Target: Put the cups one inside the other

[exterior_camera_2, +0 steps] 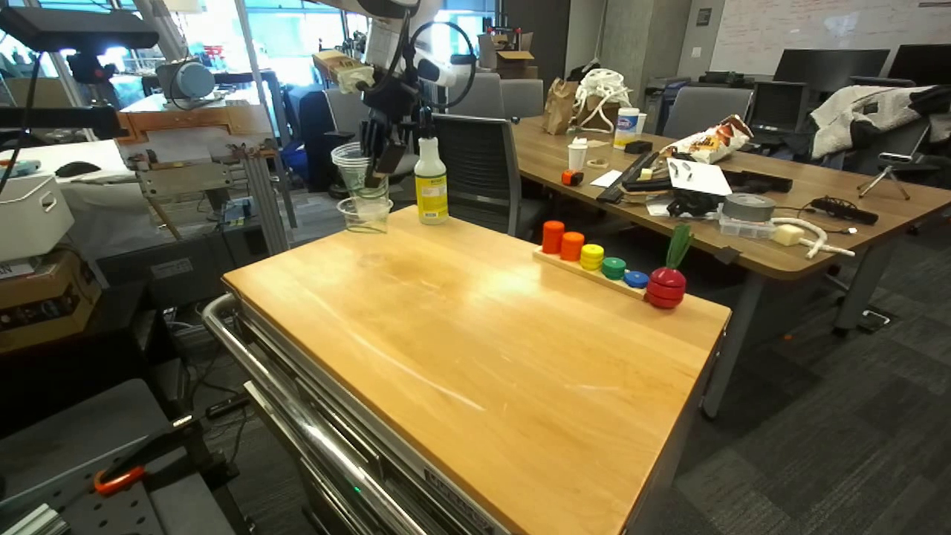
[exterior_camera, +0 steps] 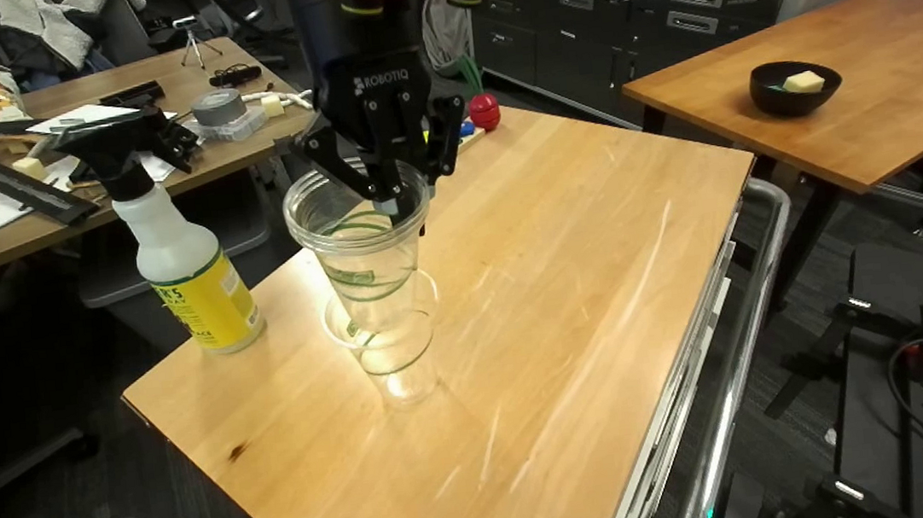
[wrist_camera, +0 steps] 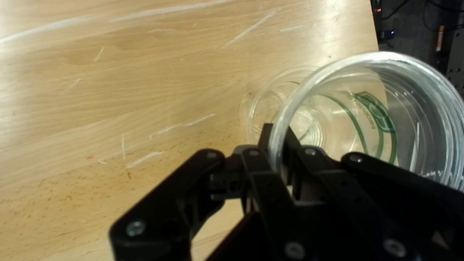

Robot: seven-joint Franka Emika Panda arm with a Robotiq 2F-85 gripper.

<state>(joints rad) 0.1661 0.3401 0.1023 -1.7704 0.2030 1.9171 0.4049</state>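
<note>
Gripping stacked cups (exterior_camera: 360, 257) by rim: fingers (wrist_camera: 265, 139) clamped on wall, one inside, one outside, probably leaving base free for nesting; lower cup (exterior_camera: 401, 378) stands upright on table (exterior_camera: 558, 283), mouth up below them; whether base is inside it, cannot tell

Wrist view's right edge clips upper cup (wrist_camera: 375, 116).

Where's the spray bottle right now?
In an exterior view, the spray bottle stands near the left edge of the wooden tabletop, just left of the clear cups.
</note>
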